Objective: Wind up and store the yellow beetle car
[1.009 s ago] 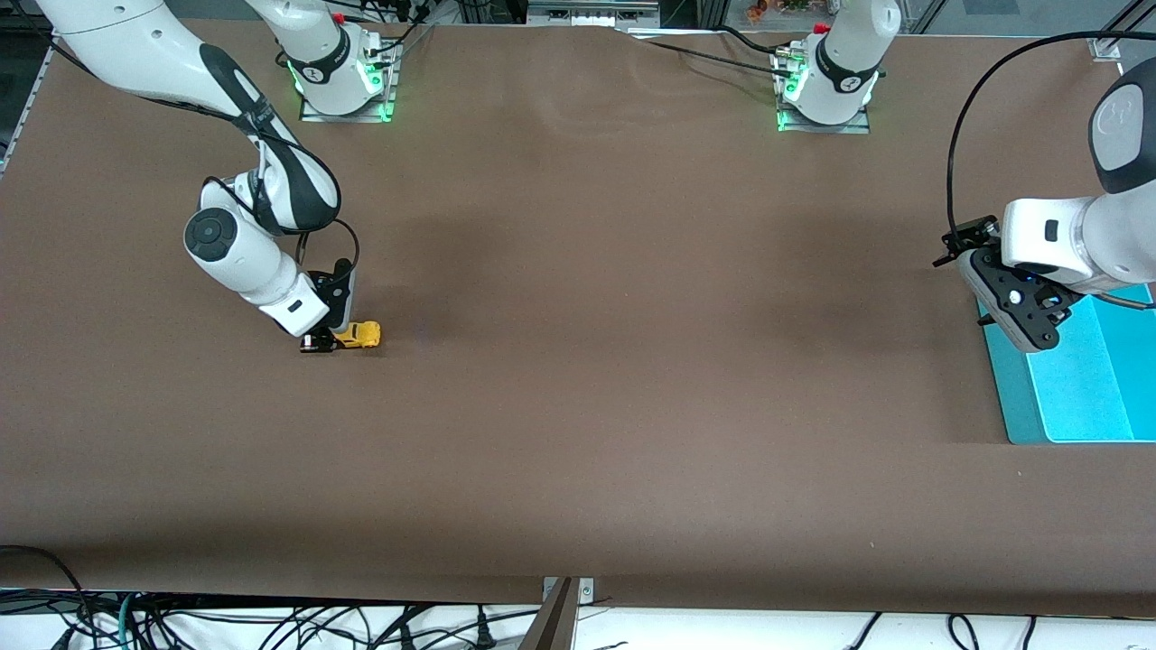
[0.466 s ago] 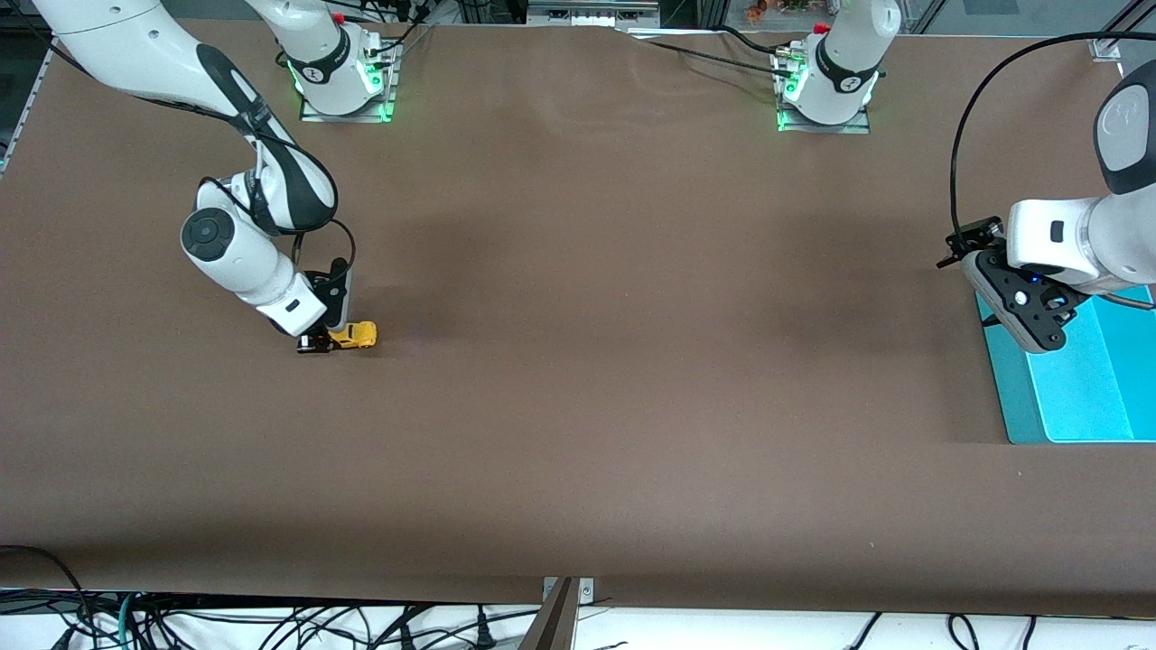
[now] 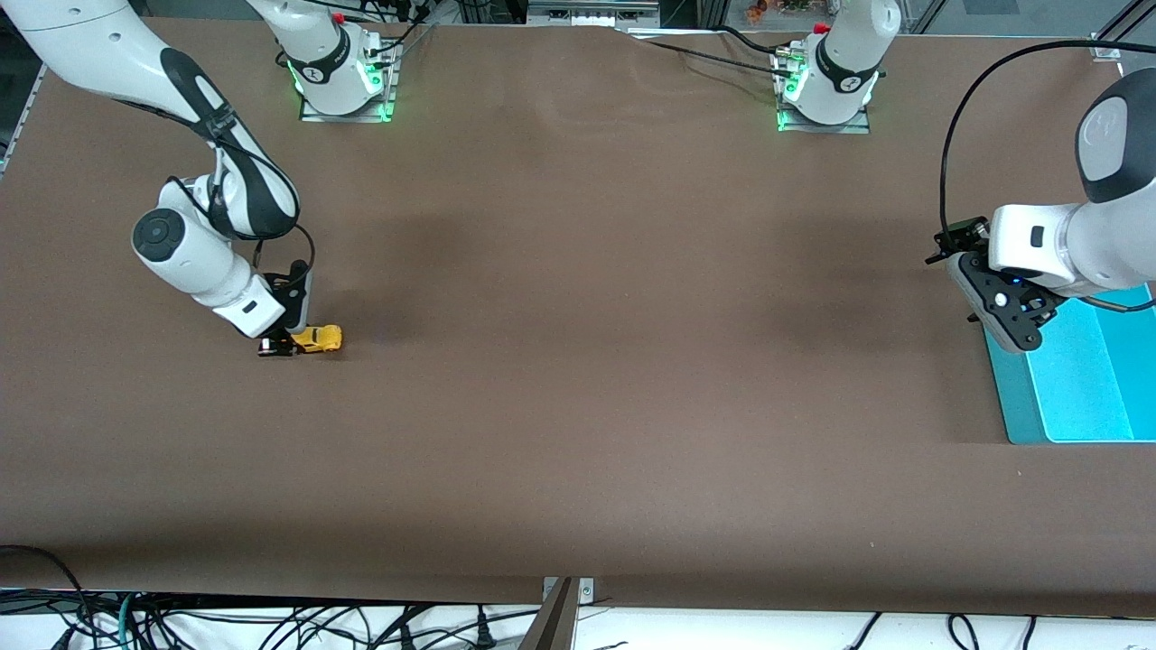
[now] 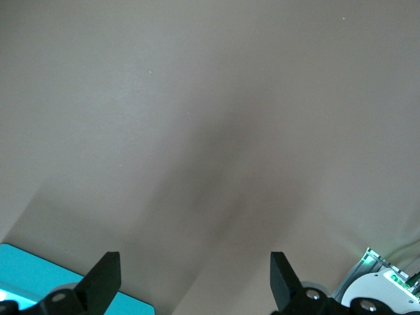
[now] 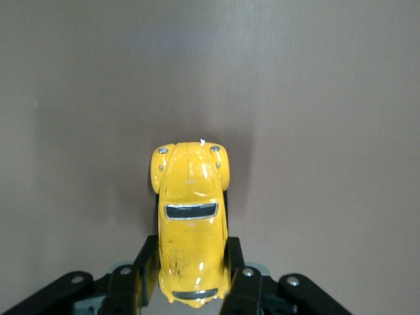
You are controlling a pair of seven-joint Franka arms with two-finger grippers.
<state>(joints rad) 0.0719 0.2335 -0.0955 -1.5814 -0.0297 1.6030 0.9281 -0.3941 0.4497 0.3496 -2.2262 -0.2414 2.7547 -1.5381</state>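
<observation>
The yellow beetle car [image 3: 316, 338] sits on the brown table toward the right arm's end. My right gripper [image 3: 282, 344] is shut on its rear end, low at the table. In the right wrist view the car [image 5: 190, 226] lies between the two black fingers [image 5: 241, 279], nose pointing away from the gripper [image 5: 191, 279]. My left gripper [image 3: 1011, 318] hangs open and empty over the edge of the teal tray [image 3: 1075, 397]; the left wrist view shows its two fingertips [image 4: 105, 275] wide apart over bare table.
The teal tray stands at the left arm's end of the table; a corner of it shows in the left wrist view [image 4: 39, 269]. The left arm's base [image 3: 826, 81] and the right arm's base [image 3: 339, 72] stand at the table's edge farthest from the front camera.
My right gripper has dragged the car along the table toward the right arm's end, away from the tray. My left gripper has shifted slightly over the tray's edge.
</observation>
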